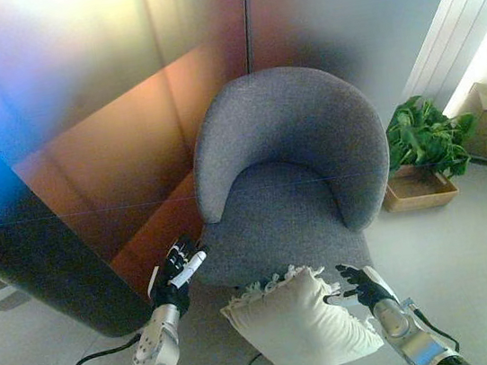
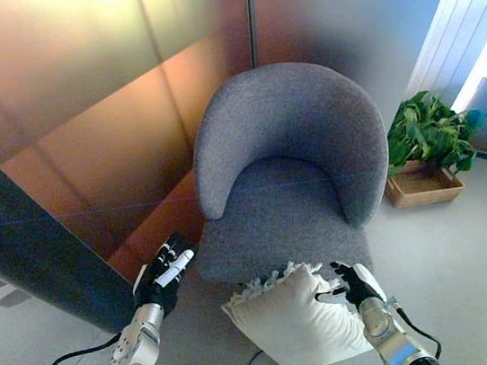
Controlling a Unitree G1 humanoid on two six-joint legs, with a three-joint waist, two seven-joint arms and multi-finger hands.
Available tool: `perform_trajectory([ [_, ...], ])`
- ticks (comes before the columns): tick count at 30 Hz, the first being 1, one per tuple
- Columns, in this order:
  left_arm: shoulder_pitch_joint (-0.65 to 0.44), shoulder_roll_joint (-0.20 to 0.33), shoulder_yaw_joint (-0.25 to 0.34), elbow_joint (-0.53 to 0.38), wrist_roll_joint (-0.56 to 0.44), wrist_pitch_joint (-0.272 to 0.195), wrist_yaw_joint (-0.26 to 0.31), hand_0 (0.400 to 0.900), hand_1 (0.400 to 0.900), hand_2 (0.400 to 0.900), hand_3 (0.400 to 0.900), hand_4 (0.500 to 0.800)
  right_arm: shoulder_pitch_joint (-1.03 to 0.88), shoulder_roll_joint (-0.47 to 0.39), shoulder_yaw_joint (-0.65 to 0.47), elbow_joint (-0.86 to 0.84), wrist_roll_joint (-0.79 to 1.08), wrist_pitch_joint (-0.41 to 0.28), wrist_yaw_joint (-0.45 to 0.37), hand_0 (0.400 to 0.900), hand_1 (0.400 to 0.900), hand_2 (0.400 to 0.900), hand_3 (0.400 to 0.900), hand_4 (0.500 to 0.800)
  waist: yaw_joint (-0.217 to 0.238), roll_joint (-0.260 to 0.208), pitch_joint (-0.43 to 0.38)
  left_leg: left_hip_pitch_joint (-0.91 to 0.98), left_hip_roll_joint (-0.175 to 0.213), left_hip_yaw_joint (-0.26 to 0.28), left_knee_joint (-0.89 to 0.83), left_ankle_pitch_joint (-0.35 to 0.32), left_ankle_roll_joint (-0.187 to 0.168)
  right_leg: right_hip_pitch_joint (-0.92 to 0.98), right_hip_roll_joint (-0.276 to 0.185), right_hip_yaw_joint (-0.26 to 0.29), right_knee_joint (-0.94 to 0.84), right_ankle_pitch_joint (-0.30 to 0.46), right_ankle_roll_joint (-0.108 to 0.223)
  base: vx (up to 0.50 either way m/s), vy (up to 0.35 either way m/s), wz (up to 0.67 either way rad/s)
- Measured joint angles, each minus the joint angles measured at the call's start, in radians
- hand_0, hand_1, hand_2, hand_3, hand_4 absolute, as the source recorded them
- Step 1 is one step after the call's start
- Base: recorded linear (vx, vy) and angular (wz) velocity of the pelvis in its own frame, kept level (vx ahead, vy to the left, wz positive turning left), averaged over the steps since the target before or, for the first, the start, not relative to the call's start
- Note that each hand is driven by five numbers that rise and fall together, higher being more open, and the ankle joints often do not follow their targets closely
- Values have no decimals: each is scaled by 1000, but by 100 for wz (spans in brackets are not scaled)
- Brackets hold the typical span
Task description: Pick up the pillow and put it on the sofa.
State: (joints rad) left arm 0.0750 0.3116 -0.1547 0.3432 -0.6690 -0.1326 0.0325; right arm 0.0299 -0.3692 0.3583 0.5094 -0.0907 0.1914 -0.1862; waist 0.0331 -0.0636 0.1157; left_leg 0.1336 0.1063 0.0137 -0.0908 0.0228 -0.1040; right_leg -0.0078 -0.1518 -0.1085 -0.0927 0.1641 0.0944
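A white pillow (image 1: pixel 297 320) with a frilled edge hangs just in front of the grey armchair's seat (image 1: pixel 276 219), its upper edge by the seat's front rim. My right hand (image 1: pixel 360 285) is at the pillow's right side with its fingers spread open. My left hand (image 1: pixel 179 269) is off to the left of the pillow, apart from it, near the seat's front left corner with its fingers fairly straight. The armchair has a rounded back (image 2: pixel 279 109) and nothing lies on its seat.
A leafy plant (image 1: pixel 423 137) in a wooden box (image 1: pixel 419 190) stands on the floor to the right of the chair. Brown wall panels (image 1: pixel 108 120) rise behind and to the left. A dark curved panel (image 1: pixel 36 257) stands close at the left.
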Motion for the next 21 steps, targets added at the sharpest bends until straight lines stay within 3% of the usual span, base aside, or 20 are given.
perform_trajectory([
  [21, 0, 0, 3, 0, -4, 0, -48, 900, 900, 900, 900, 800, 0, 0, 0, 41, 0, 21, 20, 900, 900, 900, 900, 800, 1, -1, -2, 0, 0, 1, 0, 0, 0, -1, 0, 1, 0, 0, 0, 14, 1, 0],
])
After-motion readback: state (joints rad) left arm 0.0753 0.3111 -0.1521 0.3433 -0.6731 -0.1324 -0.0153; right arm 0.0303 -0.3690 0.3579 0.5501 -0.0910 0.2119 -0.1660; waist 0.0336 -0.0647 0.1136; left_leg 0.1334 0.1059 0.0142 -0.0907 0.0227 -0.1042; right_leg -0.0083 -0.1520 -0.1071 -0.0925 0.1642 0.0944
